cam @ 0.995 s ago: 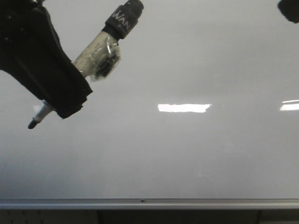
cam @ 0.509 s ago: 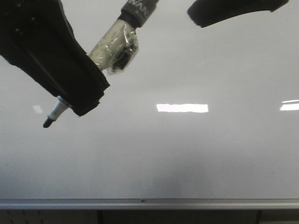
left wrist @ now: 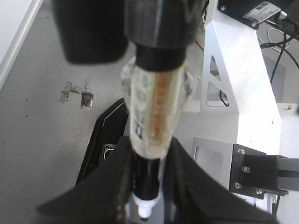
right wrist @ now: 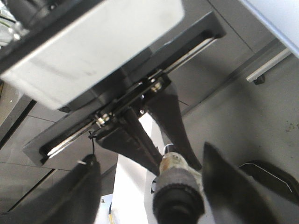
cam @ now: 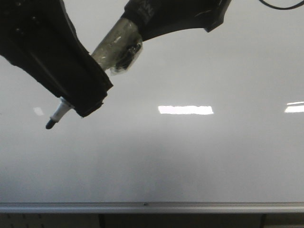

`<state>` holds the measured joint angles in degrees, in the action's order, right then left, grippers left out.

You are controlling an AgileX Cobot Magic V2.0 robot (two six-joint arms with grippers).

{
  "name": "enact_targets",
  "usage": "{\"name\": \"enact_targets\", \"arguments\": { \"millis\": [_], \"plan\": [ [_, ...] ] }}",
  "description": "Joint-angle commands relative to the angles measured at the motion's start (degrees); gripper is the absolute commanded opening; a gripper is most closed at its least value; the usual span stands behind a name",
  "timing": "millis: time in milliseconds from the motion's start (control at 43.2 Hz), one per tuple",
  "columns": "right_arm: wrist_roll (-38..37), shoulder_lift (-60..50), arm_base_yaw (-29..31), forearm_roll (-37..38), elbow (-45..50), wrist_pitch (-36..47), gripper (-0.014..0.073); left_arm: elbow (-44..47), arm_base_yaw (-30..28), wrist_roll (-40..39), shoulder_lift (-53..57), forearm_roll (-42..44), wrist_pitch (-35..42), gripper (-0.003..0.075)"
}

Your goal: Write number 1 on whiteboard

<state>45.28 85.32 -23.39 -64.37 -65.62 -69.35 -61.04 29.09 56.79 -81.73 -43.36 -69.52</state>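
The whiteboard [cam: 199, 156] fills the front view, glossy pale grey, with a silver rail [cam: 142, 207] along its near edge. No number 1 stroke shows on it. My left gripper [cam: 71, 102] at the upper left is shut on a marker [cam: 114, 50] with a tape-wrapped barrel; its black tip [cam: 49, 125] points down-left over the board. In the left wrist view the marker [left wrist: 156, 121] sits clamped in the left gripper [left wrist: 147, 186]. My right gripper [cam: 180, 16] is at the marker's black rear end [right wrist: 180, 203]; the right gripper [right wrist: 154, 196] stands open round it, one finger [right wrist: 77, 193] well apart.
Two bright white light reflections [cam: 185, 109] lie on the board, one mid-right and one at the right edge [cam: 294, 108]. A dark cable [cam: 280, 5] hangs at the top right. Below the rail is a dark frame [cam: 180, 221].
My right gripper has come in from the top right to the marker's rear end. My left gripper with the marker shifted a little right, then stayed nearly still.
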Motion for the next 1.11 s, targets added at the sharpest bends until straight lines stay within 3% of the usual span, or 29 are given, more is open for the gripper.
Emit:
{"name": "enact_targets", "arguments": {
  "millis": [0,139,301,555,625,787,879,1088],
  "plan": [
    [0.53,-1.67,-0.18,-4.05,-1.86,-7.12,0.0332,-1.79,0.47,0.32,2.16,-3.71,-3.41,-0.0020],
    [0.23,-1.67,-0.18,-3.86,-1.86,-7.12,0.0088,-1.79,0.47,0.41,2.16,-3.71,-3.31,-0.0020],
    [0.23,-1.67,-0.18,-2.48,-1.86,-7.12,-0.0068,-1.79,0.47,1.41,2.16,-3.71,-3.05,-0.0020],
    [0.77,-2.24,-0.18,-1.22,-1.97,-5.61,-0.0067,-1.79,0.47,1.41,2.16,-3.71,0.15,0.0009],
    [0.77,-2.85,0.11,0.12,-1.97,-3.51,-0.0067,-1.79,0.34,1.41,2.16,-3.71,1.11,0.0094],
    [-0.32,-5.59,0.11,4.56,-1.92,2.96,-0.0067,-1.89,0.34,1.41,2.16,-3.62,4.92,0.0393],
    [-1.83,-8.24,0.11,7.05,-1.09,8.81,-0.0067,-2.95,0.34,1.41,2.16,-2.75,6.75,0.0498],
    [-6.37,-15.75,0.11,12.80,4.68,24.92,-0.0066,-6.29,-1.21,1.41,2.16,-2.75,7.66,0.0501]
  ]
}}
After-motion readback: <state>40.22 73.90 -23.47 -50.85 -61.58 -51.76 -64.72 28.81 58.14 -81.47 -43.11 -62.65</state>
